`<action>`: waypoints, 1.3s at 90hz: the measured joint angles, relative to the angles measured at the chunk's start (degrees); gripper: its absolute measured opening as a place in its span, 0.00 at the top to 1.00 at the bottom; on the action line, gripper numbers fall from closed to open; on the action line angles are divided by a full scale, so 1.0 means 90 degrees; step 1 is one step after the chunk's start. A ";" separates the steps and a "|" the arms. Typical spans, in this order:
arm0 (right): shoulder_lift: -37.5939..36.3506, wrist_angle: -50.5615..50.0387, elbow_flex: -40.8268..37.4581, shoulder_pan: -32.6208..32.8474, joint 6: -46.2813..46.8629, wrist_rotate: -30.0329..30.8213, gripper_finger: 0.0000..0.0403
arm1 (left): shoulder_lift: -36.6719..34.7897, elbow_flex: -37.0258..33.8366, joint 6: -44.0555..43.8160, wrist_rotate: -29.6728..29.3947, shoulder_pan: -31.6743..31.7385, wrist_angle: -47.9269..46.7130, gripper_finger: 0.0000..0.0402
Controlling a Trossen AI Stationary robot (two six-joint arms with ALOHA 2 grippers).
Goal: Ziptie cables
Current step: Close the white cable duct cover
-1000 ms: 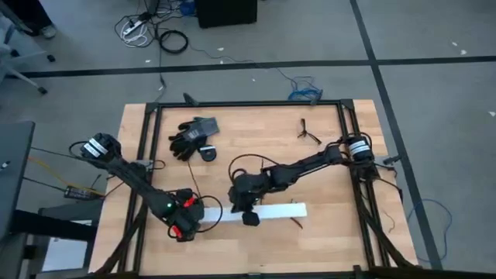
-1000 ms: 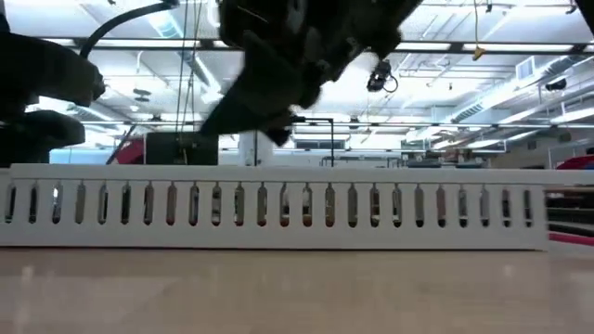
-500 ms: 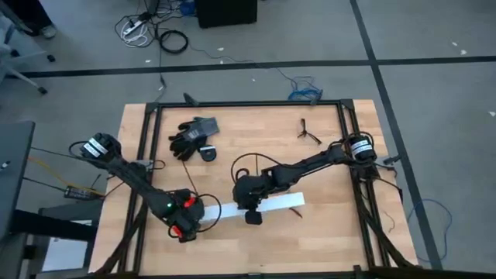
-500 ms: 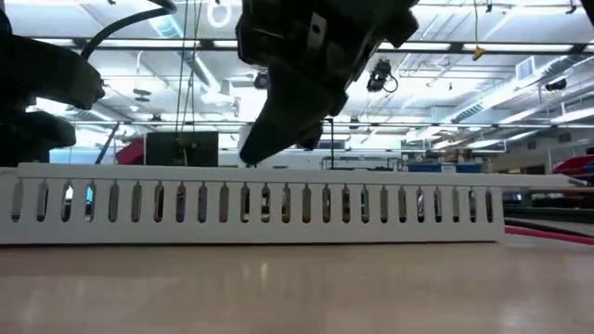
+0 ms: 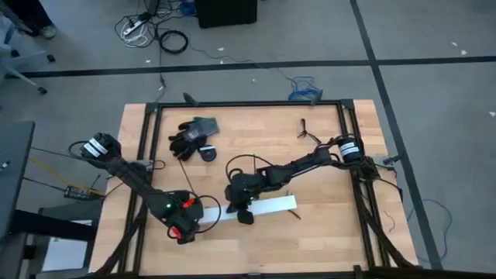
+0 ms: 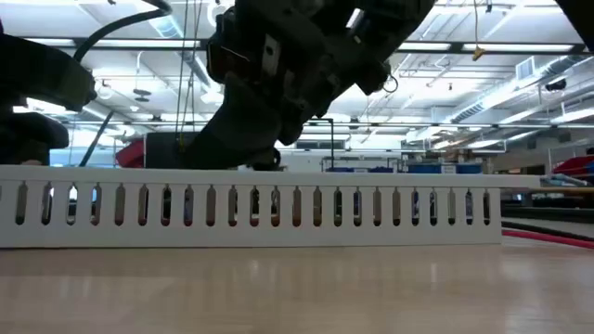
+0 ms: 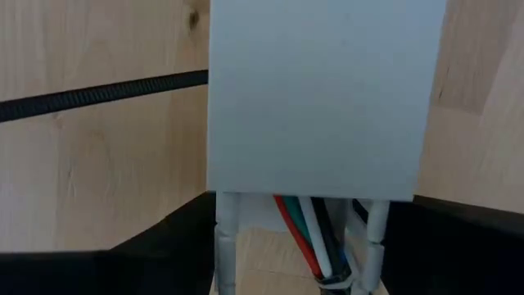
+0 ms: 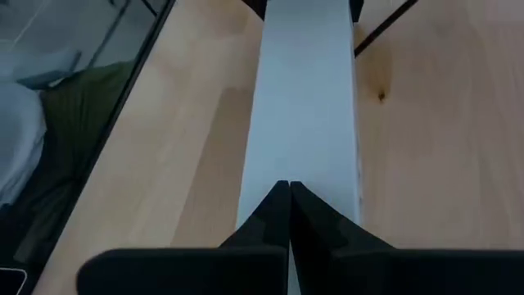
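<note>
Cables (image 7: 315, 238) mostly hidden inside white channel (image 7: 319, 98).

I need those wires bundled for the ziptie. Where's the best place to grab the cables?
Probably the short stretch of the cables showing at the open end of the white channel, facing the left gripper. Come in along the channel from that end, pinching across the bunch: the cover hides the rest, and the right gripper sits shut on top.

A pale wooden tabletop (image 5: 256, 240) with visible grain and knots carries a long white slotted plastic channel (image 6: 260, 206), smooth and matt. Thin glossy plastic-coated cables (image 7: 315, 238) in red, white, green and black contrast with a ribbed black cord (image 7: 98, 94).
</note>
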 joint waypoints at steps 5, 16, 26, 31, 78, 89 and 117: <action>0.0007 0.0139 -0.0005 -0.0011 -0.0016 -0.0035 1.00 | 0.0000 0.0000 0.0000 -0.0006 0.0000 0.0003 0.40; 0.0015 0.0356 -0.0007 -0.0015 -0.0058 -0.0022 1.00 | 0.0002 0.0000 -0.0012 -0.0024 0.0002 0.0034 0.40; 0.0025 0.0511 -0.0012 -0.0018 -0.0086 0.0007 1.00 | 0.0003 0.0000 -0.0029 -0.0065 0.0007 0.0099 0.40; 0.0036 0.0597 -0.0012 -0.0026 -0.0087 0.0012 1.00 | 0.0010 0.0000 -0.0027 -0.0114 0.0010 0.0141 0.40; -0.0776 -0.0186 0.0009 -0.0036 -0.0324 0.0060 1.00 | 0.0010 0.0000 -0.0001 -0.0108 0.0015 0.0236 0.40; -0.1028 -0.1470 -0.0007 0.0005 -0.0299 0.0381 1.00 | 0.0010 0.0002 0.0027 -0.0085 0.0015 0.0229 0.40; -0.1139 -0.2775 -0.0002 0.0178 0.0138 0.0677 1.00 | 0.0010 0.0002 0.0044 -0.0064 0.0012 0.0222 0.40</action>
